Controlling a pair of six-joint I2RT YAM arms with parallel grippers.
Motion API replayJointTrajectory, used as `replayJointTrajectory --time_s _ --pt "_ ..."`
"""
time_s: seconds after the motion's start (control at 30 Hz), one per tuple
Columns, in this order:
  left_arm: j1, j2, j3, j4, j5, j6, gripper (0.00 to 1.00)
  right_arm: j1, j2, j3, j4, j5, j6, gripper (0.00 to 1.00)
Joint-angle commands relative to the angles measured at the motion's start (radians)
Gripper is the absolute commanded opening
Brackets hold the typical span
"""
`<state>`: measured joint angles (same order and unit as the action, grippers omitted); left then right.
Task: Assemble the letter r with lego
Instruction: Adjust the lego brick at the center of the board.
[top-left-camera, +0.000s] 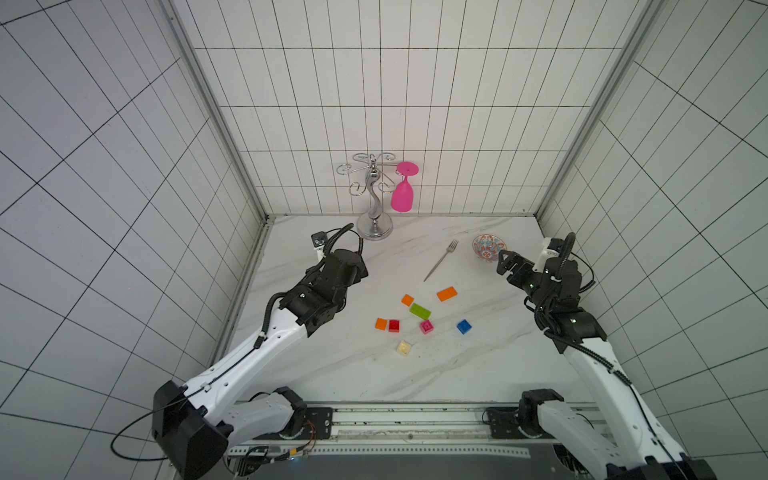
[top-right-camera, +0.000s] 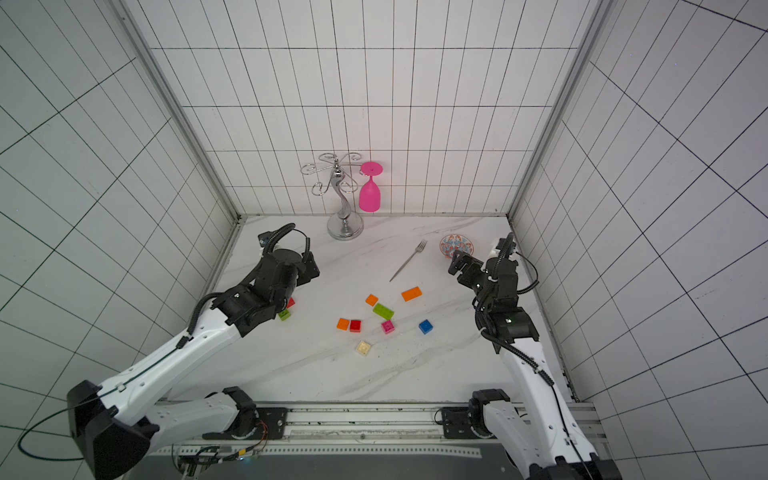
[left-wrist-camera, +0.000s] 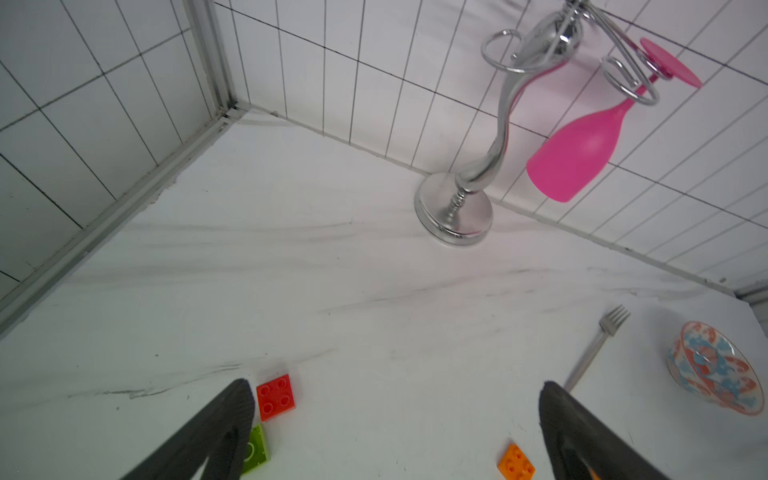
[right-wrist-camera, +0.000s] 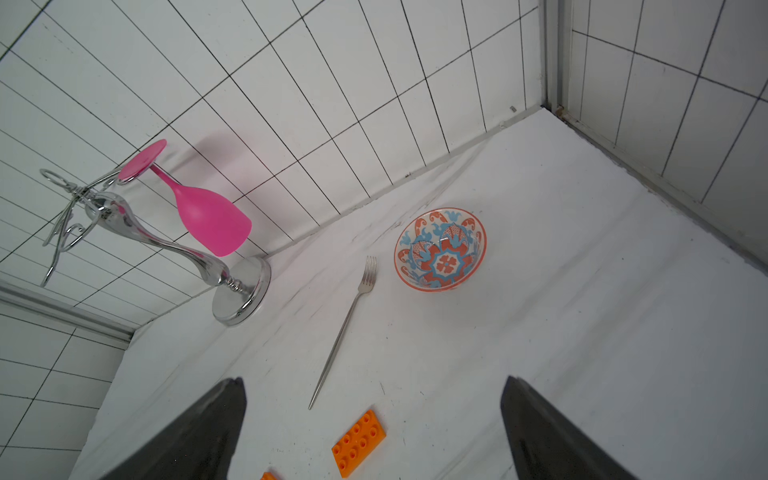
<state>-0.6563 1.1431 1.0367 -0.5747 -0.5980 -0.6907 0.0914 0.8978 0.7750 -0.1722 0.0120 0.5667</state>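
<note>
- Hovering over the table (top-left-camera: 353, 374), the left gripper (left-wrist-camera: 395, 390) and right gripper (right-wrist-camera: 374, 380) both stand wide apart, holding nothing.
- Lego lies loose mid-table, nothing joined: long orange (top-left-camera: 446, 294), long lime (top-left-camera: 419, 311), small orange (top-left-camera: 407, 299), pink (top-left-camera: 426, 326), blue (top-left-camera: 464, 326), cream (top-left-camera: 403, 348), plus an orange square (top-left-camera: 381, 324) seemingly touching a red square (top-left-camera: 394, 325).
- In a top view, a second red (top-right-camera: 291, 302) and a lime square (top-right-camera: 284, 314) lie partly hidden under the left arm.
- Risk: lowering the left gripper may knock these two; one finger (left-wrist-camera: 232, 415) sits just beside them in the wrist view.
- Risk: closing on either touching square would likely drag its neighbour.
- Risk: wide jaws over long lime may clip small orange or pink, both near.
- Risk: reaching for long orange, the right gripper could catch the fork (top-left-camera: 441, 259) handle; the bowl (top-left-camera: 478, 243) stands close.
- Risk: pressing bricks together on smooth marble may skid them unless braced.
</note>
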Motion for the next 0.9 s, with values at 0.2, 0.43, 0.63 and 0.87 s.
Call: replayJointTrajectory --time_s 0.2,0.43,0.63,0.87 --pt "-0.201 0.017 -0.082 -0.105 0.159 -0.133 0.98 0.138 0.205 0.183 -0.267 -0.130 0.018 0.99" --pt "-0.201 0.043 -0.167 -0.102 0.182 -0.238 0.98 0.391 0.269 0.135 -0.356 -0.125 0.034 0.96" --pt "0.042 0.042 -0.216 -0.207 0.288 -0.283 0.81 0.545 0.304 0.125 -0.395 -0.115 0.039 0.88" --pt "0.332 0.055 -0.282 -0.134 0.419 -0.220 0.79 0.589 0.329 0.236 -0.491 -0.168 -0.007 0.87"
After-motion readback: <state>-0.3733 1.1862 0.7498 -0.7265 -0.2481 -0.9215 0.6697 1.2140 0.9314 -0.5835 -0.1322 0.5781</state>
